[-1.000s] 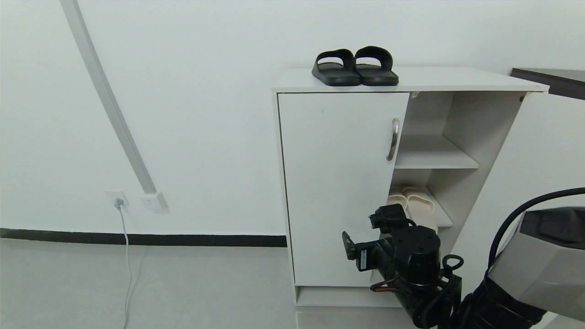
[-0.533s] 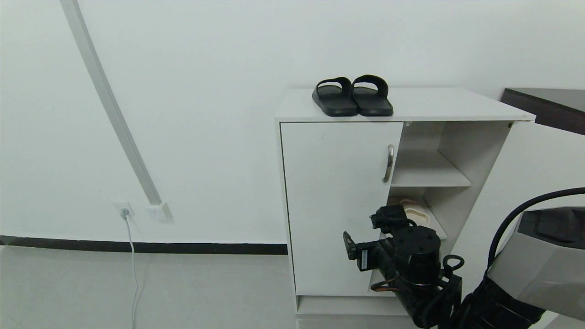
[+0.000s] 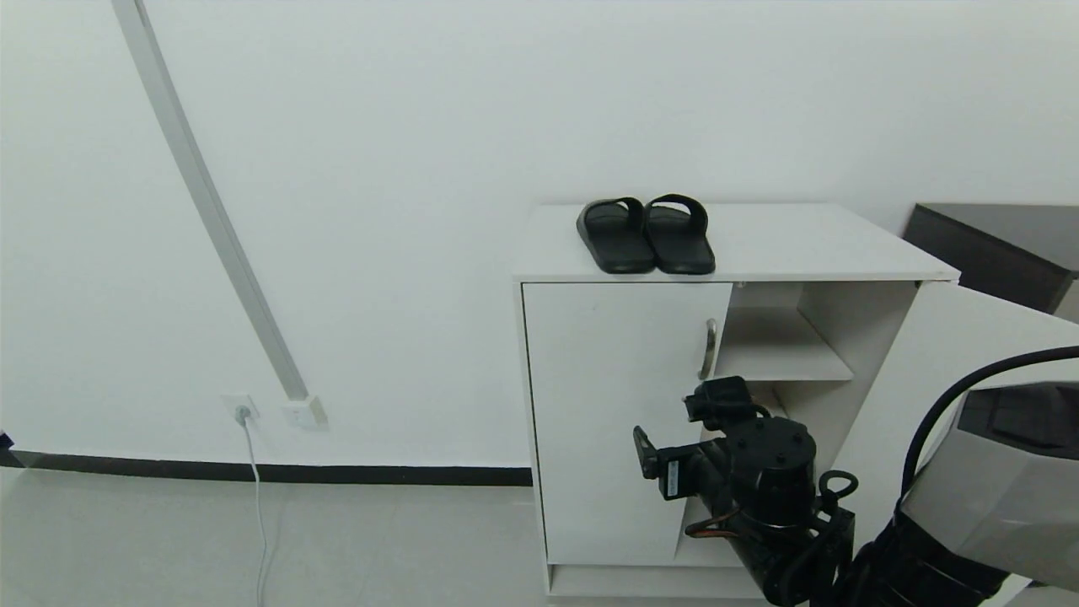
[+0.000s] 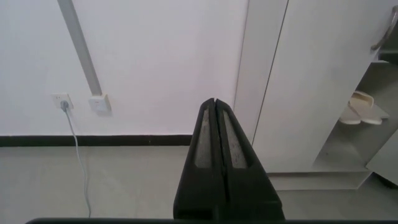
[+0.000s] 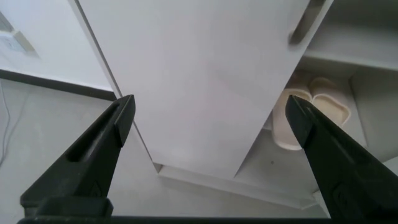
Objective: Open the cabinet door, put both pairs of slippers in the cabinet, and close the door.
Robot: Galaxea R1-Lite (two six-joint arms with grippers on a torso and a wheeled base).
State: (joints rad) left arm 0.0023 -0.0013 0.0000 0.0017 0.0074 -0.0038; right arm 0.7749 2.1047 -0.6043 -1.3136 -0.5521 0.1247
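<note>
1. Head view.
   - White cabinet (image 3: pixel 784 244), standing against the wall.
   - Black slippers (image 3: pixel 645 234), one pair, side by side on the cabinet top, toward its left end.
   - Left-hand door (image 3: pixel 607 405), shut, with a metal handle (image 3: pixel 708 349) at its inner edge.
   - Right-hand door (image 3: pixel 919 379), swung wide open, with the upper shelf (image 3: pixel 780 350) exposed behind it.
   - Right arm (image 3: pixel 759 480), low in front of the open compartment.
   - Wall socket (image 3: pixel 243 411) with a cable plugged in, and a slanted conduit (image 3: pixel 211 202) on the wall to the cabinet's left.

2. Left wrist view.
   - Left gripper (image 4: pixel 214 102), fingers pressed flat together with nothing between them. It is held above the floor (image 4: pixel 124 180), apart from the cabinet.
   - Beige slippers (image 4: pixel 364 109), one pair, lying on the lower shelf inside the open compartment.

3. Right wrist view.
   - Right gripper (image 5: pixel 210 106), fingers spread wide and holding nothing, facing the lower part of the shut door.
   - Beige slippers, visible past that door's handle edge, resting on their shelf.
</note>
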